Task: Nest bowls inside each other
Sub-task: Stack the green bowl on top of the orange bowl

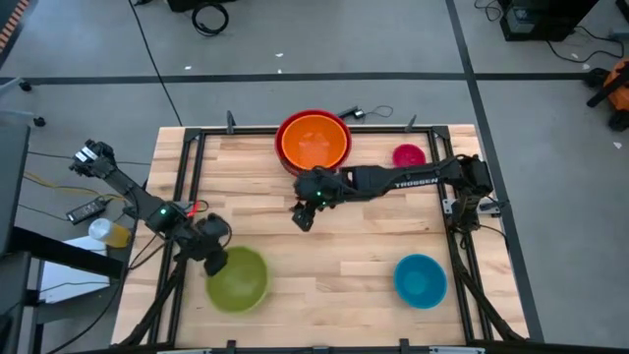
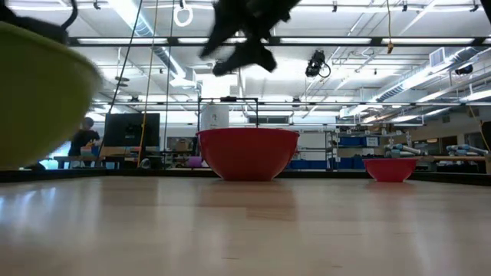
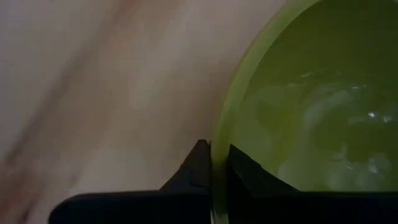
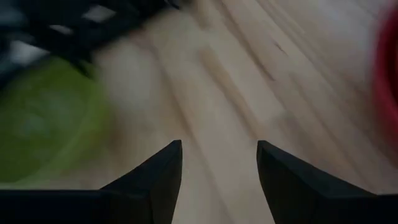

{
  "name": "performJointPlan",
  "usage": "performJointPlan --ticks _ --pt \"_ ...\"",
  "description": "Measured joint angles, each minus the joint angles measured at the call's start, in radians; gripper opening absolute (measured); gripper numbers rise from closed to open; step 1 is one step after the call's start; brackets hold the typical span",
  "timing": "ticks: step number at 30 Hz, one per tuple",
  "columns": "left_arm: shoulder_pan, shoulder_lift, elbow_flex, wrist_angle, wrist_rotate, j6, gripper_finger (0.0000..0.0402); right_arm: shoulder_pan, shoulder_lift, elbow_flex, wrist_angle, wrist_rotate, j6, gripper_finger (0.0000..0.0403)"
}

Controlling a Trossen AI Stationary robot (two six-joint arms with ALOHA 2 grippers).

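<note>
The lime green bowl [image 1: 238, 279] [image 3: 311, 112] is at the table's near left. My left gripper [image 1: 218, 258] [image 3: 219, 162] is shut on its rim. The orange bowl [image 1: 314, 143] sits nested in the red bowl [image 1: 313, 117] [image 2: 247, 153] at the far middle. A magenta-pink bowl [image 1: 409, 155] [image 2: 390, 169] stands at the far right and a blue bowl [image 1: 420, 279] at the near right. My right gripper [image 1: 303, 218] [image 4: 219, 168] hangs open over the middle of the table, just near of the red bowl, with nothing between its fingers. My left gripper pinches the green bowl's rim [image 3: 219, 143] on the bowl's far-left side. One finger [image 3: 249, 177] is inside the bowl and one [image 3: 198, 167] outside. The fingers slant down from the table's left. In the low view the bowl [image 2: 38, 92] looks raised; whether its base touches the table I cannot tell.
Black frame rails [image 1: 187, 147] run along the table's edges. Bare wood [image 1: 334, 265] lies between the green and blue bowls. Cables and small items lie on the floor to the left of the table.
</note>
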Motion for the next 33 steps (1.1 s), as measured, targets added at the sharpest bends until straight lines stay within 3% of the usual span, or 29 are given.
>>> performJointPlan --ticks 5,8,16,26,30,33 --pt "0.082 0.001 0.082 -0.12 -0.205 0.012 0.0013 0.032 0.0 0.0 0.284 0.034 -0.014 0.021" --pt "0.151 0.001 0.114 -0.144 -0.284 0.069 0.0013 0.024 0.0 0.0 0.361 0.059 -0.042 0.0213" --pt "0.299 0.035 0.188 -0.055 -0.445 0.331 0.0012 0.01 0.0 0.0 0.334 0.064 -0.263 0.0236" --pt "0.419 0.134 0.286 0.04 -0.6 0.557 0.0018 -0.022 0.001 0.0 0.114 0.13 -0.295 0.0275" --pt "0.472 0.169 0.298 0.15 -0.606 0.626 0.0018 -0.049 0.001 0.0 0.042 0.194 -0.277 0.023" --pt "0.5 0.187 0.299 0.229 -0.608 0.686 0.002 -0.074 0.0 0.0 0.014 0.202 -0.249 0.0142"
